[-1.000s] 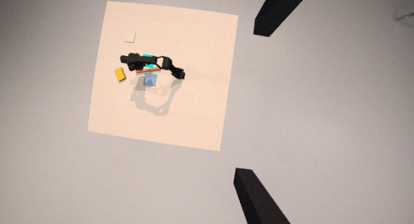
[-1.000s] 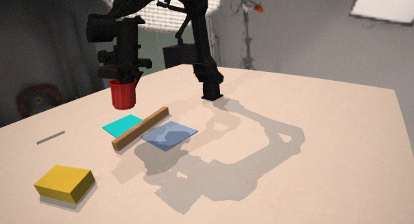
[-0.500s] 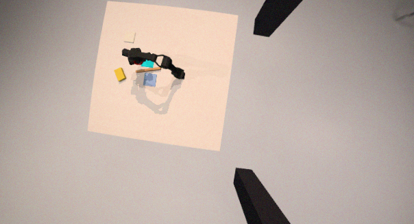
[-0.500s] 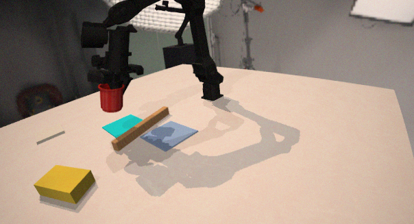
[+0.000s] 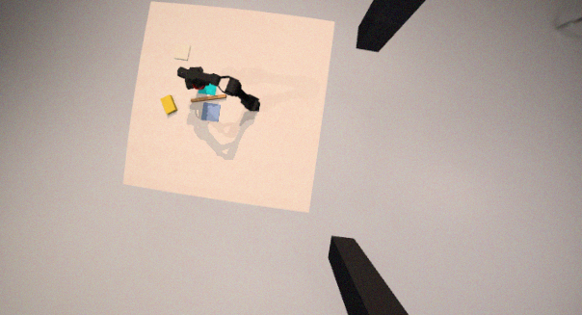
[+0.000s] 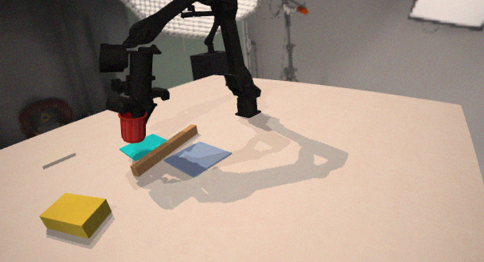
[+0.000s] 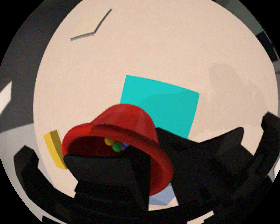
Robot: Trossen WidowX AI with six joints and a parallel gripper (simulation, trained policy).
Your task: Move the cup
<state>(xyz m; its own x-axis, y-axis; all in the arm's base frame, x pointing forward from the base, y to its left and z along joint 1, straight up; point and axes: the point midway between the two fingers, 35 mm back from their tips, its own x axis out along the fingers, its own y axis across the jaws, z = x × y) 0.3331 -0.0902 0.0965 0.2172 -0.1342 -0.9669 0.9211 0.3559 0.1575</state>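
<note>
From the top, we see the jaws' end of the arm near the teal pad (image 5: 208,90) (image 6: 149,143) (image 7: 166,105), with a sliver of the red cup (image 5: 194,86) (image 6: 133,127) (image 7: 133,120) showing. On the table (image 5: 270,170) (image 6: 360,190) (image 7: 76,75) we count two pads, the other being the blue pad (image 5: 211,112) (image 6: 206,155) (image 7: 163,196), one wooden bar (image 5: 208,98) (image 6: 164,151) between them, one yellow block (image 5: 169,104) (image 6: 74,214) (image 7: 55,149) and one pale tile (image 5: 182,52) (image 6: 59,158) (image 7: 93,22).

From the exterior, the jaws (image 6: 138,111) are closed on that one cup, holding it upright above the table beside the teal pad. We judge the carry nearly done, with lowering in hand, if teal is the goal; we should centre the cup, descend level, then release.

From the wrist, we make out several marbles (image 7: 117,147) inside the cup, at least three; the black finger may hide more, so we cannot give a full count.
</note>
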